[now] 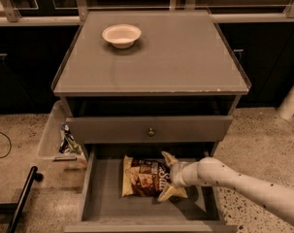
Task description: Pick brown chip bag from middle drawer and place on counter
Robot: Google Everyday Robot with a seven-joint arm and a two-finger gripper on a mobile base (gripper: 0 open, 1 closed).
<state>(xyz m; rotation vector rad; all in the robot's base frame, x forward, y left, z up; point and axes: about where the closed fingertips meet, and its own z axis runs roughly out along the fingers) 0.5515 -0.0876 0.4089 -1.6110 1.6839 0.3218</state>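
Note:
The brown chip bag [142, 177] lies flat on the grey bottom of the open middle drawer [100, 198], near its centre. My gripper [166, 177] reaches in from the right on a white arm and sits at the bag's right edge. One finger [168, 158] is above the bag's right end and the other [168, 193] is below it, so the jaws are spread around that end. The counter [185, 52] is the grey cabinet top above, with a white bowl [121, 35] at its back left.
A closed grey drawer front with a small round knob [151, 131] sits just above the open drawer. A clear bin with clutter [61, 137] stands left of the cabinet. A black bar [21, 198] lies on the floor at lower left. A white post [292, 101] stands at right.

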